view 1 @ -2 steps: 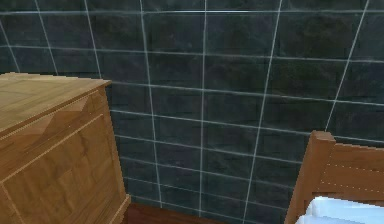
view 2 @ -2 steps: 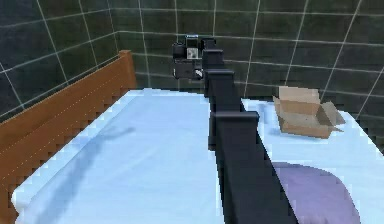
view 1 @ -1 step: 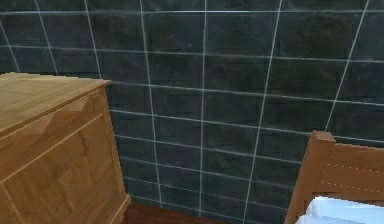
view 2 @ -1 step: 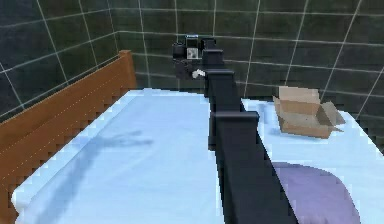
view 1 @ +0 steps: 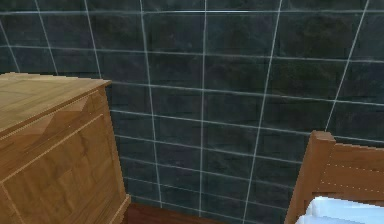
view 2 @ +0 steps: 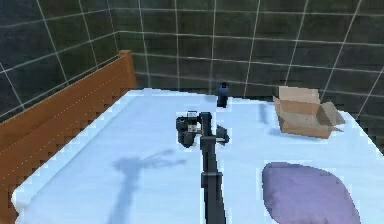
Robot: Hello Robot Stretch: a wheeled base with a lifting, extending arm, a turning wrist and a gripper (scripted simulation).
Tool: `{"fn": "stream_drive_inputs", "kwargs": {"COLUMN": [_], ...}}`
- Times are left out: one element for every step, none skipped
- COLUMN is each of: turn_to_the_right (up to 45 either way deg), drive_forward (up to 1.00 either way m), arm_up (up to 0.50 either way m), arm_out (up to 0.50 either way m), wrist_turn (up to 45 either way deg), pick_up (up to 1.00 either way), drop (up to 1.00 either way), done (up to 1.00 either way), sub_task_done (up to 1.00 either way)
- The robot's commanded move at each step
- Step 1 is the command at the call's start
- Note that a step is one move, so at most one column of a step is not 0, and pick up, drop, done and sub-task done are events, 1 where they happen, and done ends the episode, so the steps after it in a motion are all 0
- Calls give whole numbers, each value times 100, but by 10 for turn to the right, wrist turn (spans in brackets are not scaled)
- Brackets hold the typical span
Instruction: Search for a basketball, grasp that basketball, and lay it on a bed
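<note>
The robot's dark square-barred arm (view 2: 210, 180) reaches out over a wide bed with a pale blue sheet (view 2: 120, 150), and the dark two-fingered gripper (view 2: 186, 128) hangs above the middle of the sheet. How its fingers stand cannot be told, but only bare sheet lies behind its far end, so it holds nothing, and where the basketball is I cannot tell. The plainest risk is that the search moves on with the arm stretched out like this. If the base turns or drives, the arm would sweep across the bed. It could then knock the small dark upright thing (view 2: 223, 96) at the bed's far edge, or push the open brown cardboard box (view 2: 305, 112) at the far right corner. It could also strike the tall brown wooden board (view 2: 60, 125) along the bed's left edge. A low sweep might also snag the sheet or drag the soft purple pillow (view 2: 310, 195) at the near right corner. Ahead the room is tight. A dark grey tiled wall (view 1: 220, 90) stands close in front, a light wooden panelled cabinet (view 1: 50, 140) crowds the forward view's left, and the bed's wooden end rises at its right, with a narrow strip of red-brown floor (view 1: 150, 215) between. Driving straight on would likely meet the wall, and a careless turn could clip the cabinet. A further risk is taking the small dark thing for the ball and reaching for it.
</note>
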Motion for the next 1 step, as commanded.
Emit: {"fn": "stream_drive_inputs", "kwargs": {"turn_to_the_right": [0], "drive_forward": [0], "arm_up": [-32], "arm_out": [0], "wrist_turn": [0], "pick_up": [0], "drop": [0], "done": [0], "sub_task_done": [0]}}
